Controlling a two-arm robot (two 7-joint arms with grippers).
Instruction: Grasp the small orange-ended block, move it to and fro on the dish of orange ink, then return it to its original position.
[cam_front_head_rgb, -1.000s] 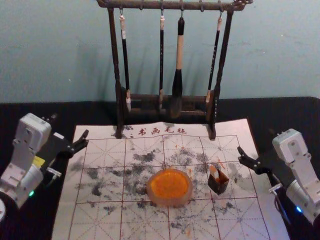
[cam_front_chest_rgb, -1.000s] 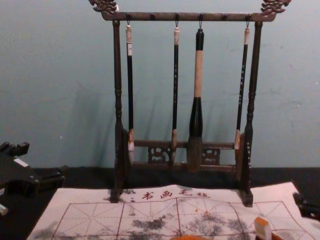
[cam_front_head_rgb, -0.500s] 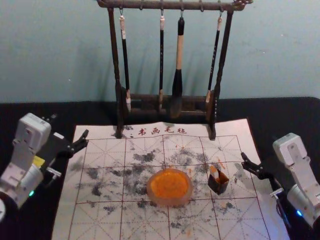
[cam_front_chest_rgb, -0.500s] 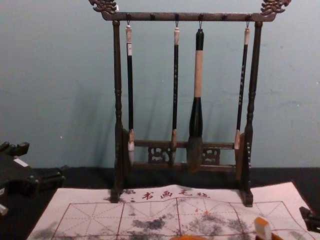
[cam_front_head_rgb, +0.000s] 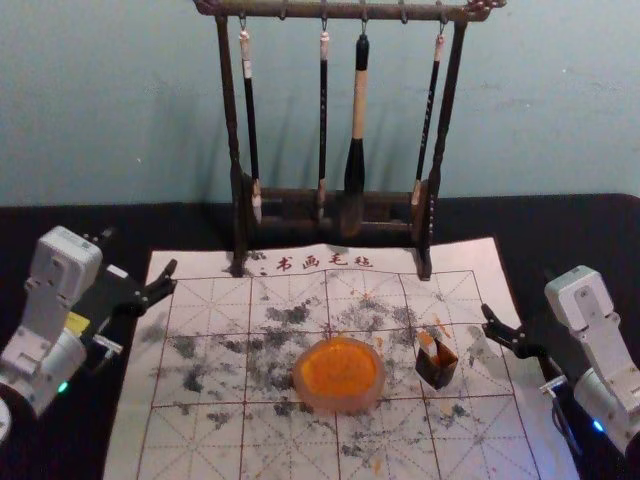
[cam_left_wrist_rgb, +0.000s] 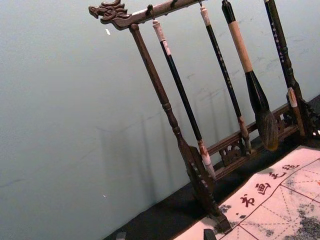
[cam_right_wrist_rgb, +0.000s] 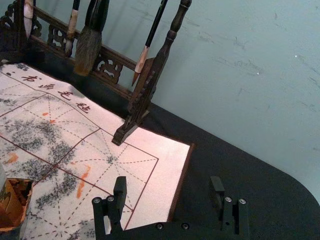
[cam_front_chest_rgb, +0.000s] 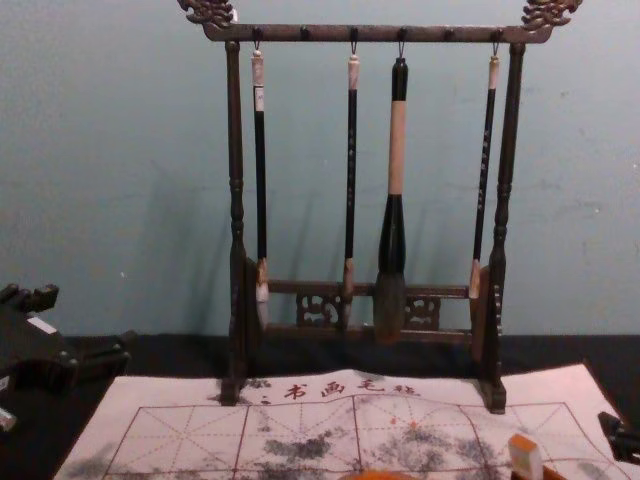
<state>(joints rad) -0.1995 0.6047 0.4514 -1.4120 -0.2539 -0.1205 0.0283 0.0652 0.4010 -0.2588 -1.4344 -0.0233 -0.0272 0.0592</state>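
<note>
The brush rack (cam_front_head_rgb: 330, 11) stands at the back of the mat (cam_front_head_rgb: 190, 450). The left gripper (cam_left_wrist_rgb: 165, 234) waits at the left, jaws apart and holding nothing. The right gripper (cam_right_wrist_rgb: 167, 181) hangs by the mat's right edge, jaws wide and holding nothing. The dish (cam_front_head_rgb: 338, 404) of orange ink sits on the mat. Just beside it, on the right, is a little dark box (cam_front_head_rgb: 438, 372), and the block (cam_front_chest_rgb: 530, 462) pokes up from it, orange end on top.

I think the grab is the step to do, but the block could be back home and the job done. If it is grab time, the right jaws must come over the box, pinch the block and lift.

Compared with a second ago, the right gripper is lower and farther from the block. Dish, box and block look the same.
</note>
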